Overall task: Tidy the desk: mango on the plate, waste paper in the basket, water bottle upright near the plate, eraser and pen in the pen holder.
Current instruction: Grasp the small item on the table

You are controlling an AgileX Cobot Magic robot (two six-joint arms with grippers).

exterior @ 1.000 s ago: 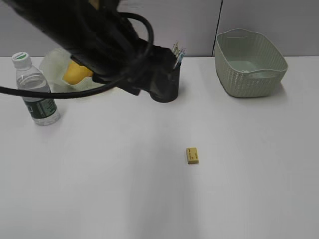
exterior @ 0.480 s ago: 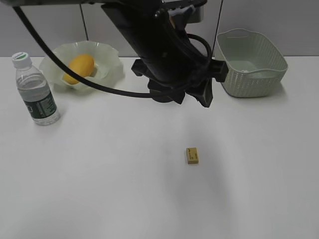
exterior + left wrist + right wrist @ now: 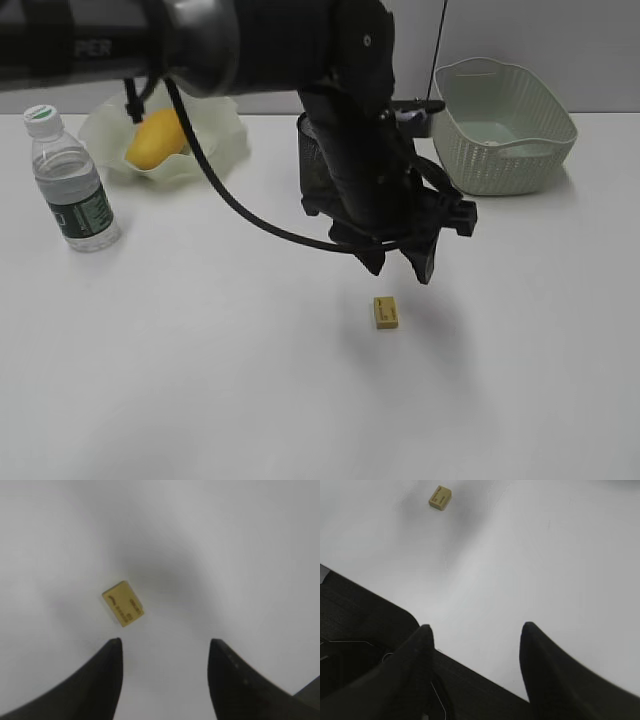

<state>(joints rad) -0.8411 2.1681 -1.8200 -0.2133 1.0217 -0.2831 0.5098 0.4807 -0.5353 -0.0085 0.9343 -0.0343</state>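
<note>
The white bench fills the frame; at centre the left tool hangs released above the yellow eraser, the right tool released too.

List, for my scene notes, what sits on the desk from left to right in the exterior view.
water bottle → mango on the plate → pen holder, partly behind the arm → eraser → basket.

Looks like an office or lab bench: plain white desk filling the frame, grey partition panels along the top edge.
</note>
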